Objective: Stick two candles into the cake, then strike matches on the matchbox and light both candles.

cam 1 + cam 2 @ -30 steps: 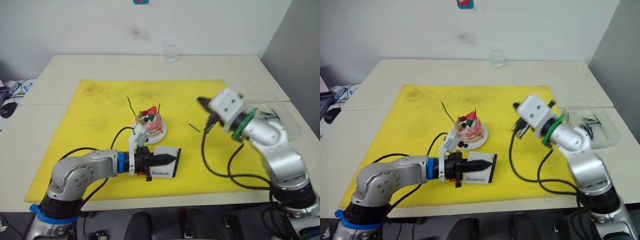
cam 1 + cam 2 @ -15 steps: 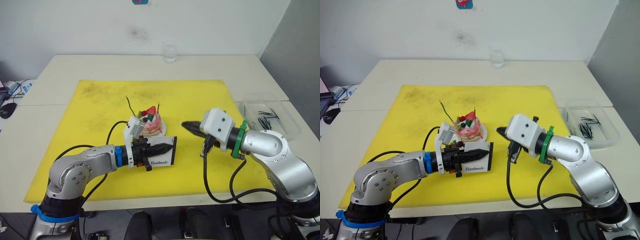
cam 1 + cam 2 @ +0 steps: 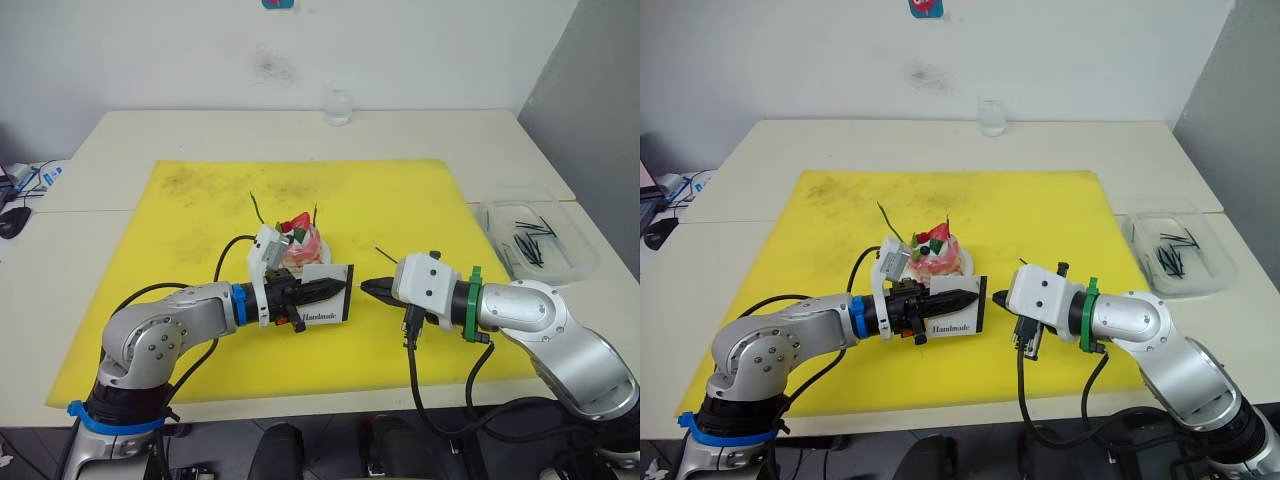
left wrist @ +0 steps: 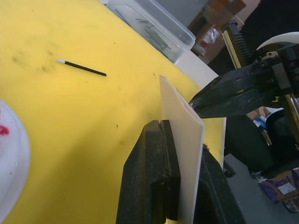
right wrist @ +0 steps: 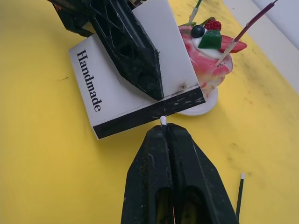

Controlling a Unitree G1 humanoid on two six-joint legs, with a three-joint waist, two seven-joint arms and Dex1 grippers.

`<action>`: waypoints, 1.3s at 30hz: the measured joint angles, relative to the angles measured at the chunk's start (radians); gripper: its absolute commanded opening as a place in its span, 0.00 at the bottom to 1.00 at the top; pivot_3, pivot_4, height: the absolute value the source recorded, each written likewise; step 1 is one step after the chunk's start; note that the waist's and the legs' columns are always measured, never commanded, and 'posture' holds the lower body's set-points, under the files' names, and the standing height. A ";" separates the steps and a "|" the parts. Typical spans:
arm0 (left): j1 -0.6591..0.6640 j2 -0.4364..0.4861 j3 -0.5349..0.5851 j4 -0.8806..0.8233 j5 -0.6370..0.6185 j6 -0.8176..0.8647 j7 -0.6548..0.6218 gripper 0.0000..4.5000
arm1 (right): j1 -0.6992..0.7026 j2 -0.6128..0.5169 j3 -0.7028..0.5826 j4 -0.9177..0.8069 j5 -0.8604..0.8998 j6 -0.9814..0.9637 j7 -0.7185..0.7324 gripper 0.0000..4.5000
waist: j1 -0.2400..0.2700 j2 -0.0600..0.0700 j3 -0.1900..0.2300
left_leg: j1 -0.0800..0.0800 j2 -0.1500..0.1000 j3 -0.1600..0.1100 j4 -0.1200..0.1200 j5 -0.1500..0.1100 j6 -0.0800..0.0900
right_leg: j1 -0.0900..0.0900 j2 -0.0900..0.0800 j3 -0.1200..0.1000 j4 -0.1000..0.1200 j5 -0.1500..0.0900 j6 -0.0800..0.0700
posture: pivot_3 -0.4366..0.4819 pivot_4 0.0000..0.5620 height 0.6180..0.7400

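My right wrist view reveals what the head views cannot: my right gripper (image 5: 164,127) is pinched closed on a match (image 5: 163,120), its white tip just touching the black striking strip of the matchbox (image 5: 126,86). My left gripper (image 3: 335,288) is clamped on that box, holding it on edge at frame centre, directly in front of the cake (image 3: 300,245), partly hiding its plate. Two candles stand in the cake, a green one (image 3: 257,208) and a dark red one (image 5: 250,23). One loose match (image 3: 385,254) lies on the yellow mat (image 3: 200,210) right of centre. Several more matches sit in a clear tray (image 3: 537,238) at right; a glass (image 3: 337,106) stands at top centre.
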 measured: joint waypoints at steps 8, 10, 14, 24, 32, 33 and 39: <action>0.000 0.000 -0.001 0.000 0.000 0.001 -0.014 0.00 | 0.007 0.017 0.016 0.026 -0.036 -0.040 -0.010 0.01 | 0.000 0.000 0.000 | 0.000 0.000 0.000 0.000 0.000 0.000 | 0.000 0.000 0.000 0.000 0.000 0.000 | 0.48 0.27 1.00; 0.000 0.000 -0.002 0.000 0.000 0.001 -0.014 0.00 | 0.007 0.021 0.016 0.027 -0.037 -0.046 -0.010 0.01 | 0.000 0.000 0.000 | 0.000 0.000 0.000 0.000 0.000 0.000 | 0.000 0.000 0.000 0.000 0.000 0.000 | 0.48 0.27 1.00; 0.000 0.000 -0.011 0.000 0.001 0.002 -0.014 0.00 | 0.007 0.033 0.016 0.032 -0.041 -0.055 -0.010 0.01 | 0.000 0.000 0.000 | 0.000 0.000 0.000 0.000 0.000 0.000 | 0.000 0.000 0.000 0.000 0.000 0.000 | 0.48 0.27 1.00; 0.000 0.000 -0.014 0.000 0.007 0.003 -0.013 0.00 | 0.007 0.040 0.026 0.044 -0.064 -0.063 -0.009 0.01 | 0.000 0.000 0.000 | 0.000 0.000 0.000 0.000 0.000 0.000 | 0.000 0.000 0.000 0.000 0.000 0.000 | 0.48 0.27 1.00; 0.000 0.003 -0.015 0.000 0.008 0.003 -0.015 0.00 | 0.007 0.045 0.031 0.048 -0.072 -0.063 -0.009 0.01 | 0.000 0.000 0.000 | 0.000 0.000 0.000 0.000 0.000 0.000 | 0.000 0.000 0.000 0.000 0.000 0.000 | 0.48 0.27 1.00; 0.000 0.003 -0.017 0.000 0.009 0.003 -0.015 0.00 | 0.007 0.046 0.032 0.049 -0.072 -0.062 -0.009 0.01 | 0.000 0.000 0.000 | 0.000 0.000 0.000 0.000 0.000 0.000 | 0.000 0.000 0.000 0.000 0.000 0.000 | 0.48 0.27 1.00; 0.000 0.011 -0.020 0.000 0.009 0.006 -0.031 0.00 | 0.007 0.063 0.034 0.055 -0.073 -0.059 -0.010 0.01 | 0.000 0.000 0.000 | 0.000 0.000 0.000 0.000 0.000 0.000 | 0.000 0.000 0.000 0.000 0.000 0.000 | 0.48 0.27 1.00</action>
